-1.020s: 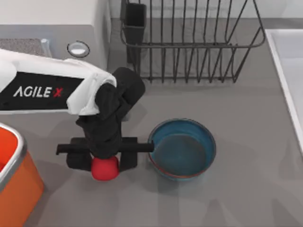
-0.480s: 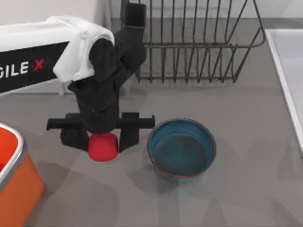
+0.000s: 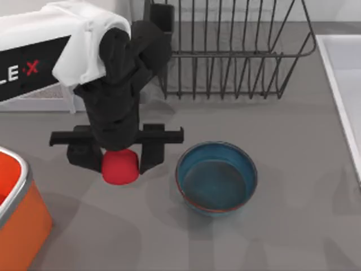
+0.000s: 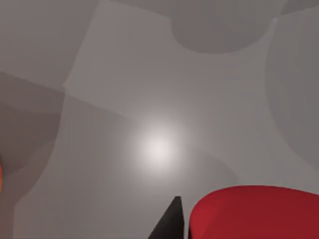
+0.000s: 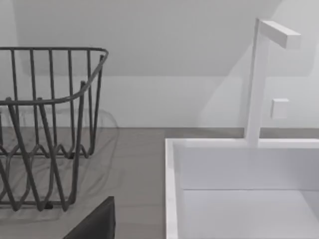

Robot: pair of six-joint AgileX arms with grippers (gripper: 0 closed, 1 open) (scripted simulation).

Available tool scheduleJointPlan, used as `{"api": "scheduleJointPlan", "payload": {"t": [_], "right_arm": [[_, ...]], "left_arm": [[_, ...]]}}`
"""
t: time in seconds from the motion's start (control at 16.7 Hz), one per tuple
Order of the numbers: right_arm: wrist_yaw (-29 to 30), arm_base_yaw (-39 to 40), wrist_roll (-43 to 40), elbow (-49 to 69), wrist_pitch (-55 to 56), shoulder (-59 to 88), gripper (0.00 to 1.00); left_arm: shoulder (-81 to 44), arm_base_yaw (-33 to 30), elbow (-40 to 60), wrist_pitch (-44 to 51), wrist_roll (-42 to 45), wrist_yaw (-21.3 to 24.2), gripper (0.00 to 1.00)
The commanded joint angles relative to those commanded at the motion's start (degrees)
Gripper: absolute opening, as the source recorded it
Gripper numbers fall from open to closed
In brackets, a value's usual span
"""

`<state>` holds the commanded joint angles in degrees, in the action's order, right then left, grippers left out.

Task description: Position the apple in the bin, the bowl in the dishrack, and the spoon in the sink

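At the counter's [image 3: 293, 147] far left edge in the top view I had the bin [image 3: 17, 209], its orange wall and silver rim showing at the lower left corner. Just to its right my left claw [image 3: 119, 158] hung over the grey surface, clenched on the apple [image 3: 119, 167]; the red lump sat between the two dark fingers [image 3: 152, 155], with the black crossbar of the claw above it. The apple was near the bin, off to its right and not over its opening. In the left wrist view the apple [image 4: 256, 211] showed as a red curve beside one dark fingertip [image 4: 169, 221], with bare counter beneath and a sliver of orange at the picture's edge.

Just beside the claw on its right stood the bowl [image 3: 216, 178], upright on the counter, blue-teal with a reddish-brown rim. One finger came close to its rim; I could not tell whether they touched. Behind it, toward the back of the counter, stood the dishrack [image 3: 231, 51], black wire bars with the dark utensil cup [image 3: 161, 20] at its left corner.

At the far right edge lay the pale sink [image 3: 344, 84]. The right wrist view showed the dishrack [image 5: 50, 124] beside the sink [image 5: 239, 189], a white faucet [image 5: 261, 74] rising behind the basin, and a dark tip of my right claw [image 5: 94, 224], where I could not tell its state.
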<state>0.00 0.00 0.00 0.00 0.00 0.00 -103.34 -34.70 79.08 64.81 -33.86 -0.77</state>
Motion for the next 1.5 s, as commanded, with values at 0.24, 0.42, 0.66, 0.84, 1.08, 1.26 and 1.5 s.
{"api": "scheduleJointPlan", "payload": {"t": [0.24,0.42,0.66,0.84,1.08,1.26,1.5], "right_arm": [[0.00,0.00,0.00,0.00,0.00,0.00,1.00],[0.00,0.00,0.00,0.00,0.00,0.00,1.00],[0.00,0.00,0.00,0.00,0.00,0.00,1.00],[0.00,0.00,0.00,0.00,0.00,0.00,1.00],[0.00,0.00,0.00,0.00,0.00,0.00,1.00],[0.00,0.00,0.00,0.00,0.00,0.00,1.00],[0.00,0.00,0.00,0.00,0.00,0.00,1.00]], "left_arm": [[0.62,3.64,0.33,1.24,5.93,0.11,0.00],[2.44,9.44,0.17,2.90,16.64,0.23,0.00],[6.08,18.54,-1.30,5.89,39.02,0.13,0.00],[9.64,25.09,-3.66,8.63,60.62,-0.28,0.00],[15.62,32.09,-7.95,11.70,89.76,-1.15,0.00],[20.74,35.49,-11.12,12.99,107.19,-1.71,0.00],[27.31,37.95,-14.41,13.36,122.43,-2.02,0.00]]}}
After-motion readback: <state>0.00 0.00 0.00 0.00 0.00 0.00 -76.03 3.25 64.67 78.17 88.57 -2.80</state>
